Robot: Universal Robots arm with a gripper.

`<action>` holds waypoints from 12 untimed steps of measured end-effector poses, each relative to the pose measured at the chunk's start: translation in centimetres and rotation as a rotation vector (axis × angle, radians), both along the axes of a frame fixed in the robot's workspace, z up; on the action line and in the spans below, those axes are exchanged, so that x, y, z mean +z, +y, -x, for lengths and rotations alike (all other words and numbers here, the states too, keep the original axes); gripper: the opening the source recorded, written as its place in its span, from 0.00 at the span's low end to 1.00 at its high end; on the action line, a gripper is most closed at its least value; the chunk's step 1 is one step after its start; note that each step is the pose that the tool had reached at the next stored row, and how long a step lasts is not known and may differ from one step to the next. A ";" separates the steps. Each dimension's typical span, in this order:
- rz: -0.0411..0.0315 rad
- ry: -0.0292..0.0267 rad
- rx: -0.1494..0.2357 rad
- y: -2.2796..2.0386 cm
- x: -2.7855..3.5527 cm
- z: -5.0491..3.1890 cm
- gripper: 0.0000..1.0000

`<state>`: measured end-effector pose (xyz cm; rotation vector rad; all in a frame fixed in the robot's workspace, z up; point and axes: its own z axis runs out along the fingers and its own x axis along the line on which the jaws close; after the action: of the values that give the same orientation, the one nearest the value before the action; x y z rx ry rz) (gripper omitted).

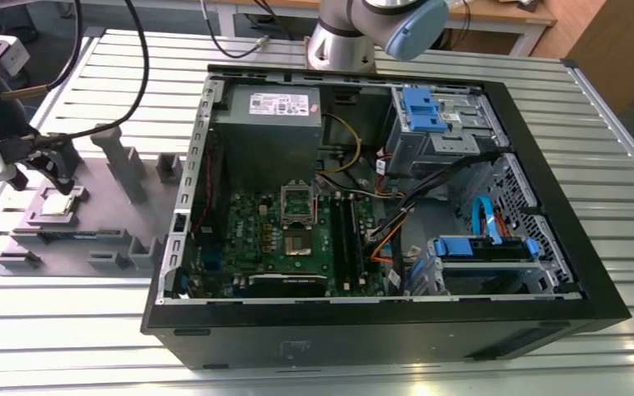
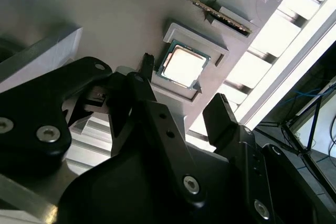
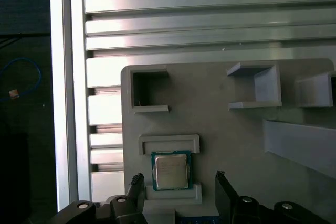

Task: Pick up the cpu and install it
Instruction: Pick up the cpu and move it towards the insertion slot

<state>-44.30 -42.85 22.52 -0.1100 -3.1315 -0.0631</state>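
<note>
Parted fingers (image 3: 224,193) flank the cpu (image 3: 170,171); not touching.

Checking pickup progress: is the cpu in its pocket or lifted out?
In: the cpu lies flat in the grey fixture, open gripper straddling it.

The cpu (image 3: 170,170) lies in the fixture (image 3: 236,150) — gripper (image 3: 178,178) above it.

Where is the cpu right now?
The cpu sits in a recess of the grey fixture plate, at the exterior view's left, just under the open gripper.
</note>
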 end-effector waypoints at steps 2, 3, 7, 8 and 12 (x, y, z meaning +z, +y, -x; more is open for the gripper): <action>0.0001 0.0000 0.000 0.00 -0.28 0.00 0.65; 0.0001 0.0000 0.000 0.00 -0.46 0.01 0.65; 0.0001 0.0001 0.000 0.00 -1.18 0.00 0.65; 0.0000 0.0000 0.000 0.00 -1.36 0.00 0.65; 0.0001 0.0000 0.000 0.00 -1.97 0.00 0.65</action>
<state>-44.30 -42.85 20.54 -0.1101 -3.1314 -0.0630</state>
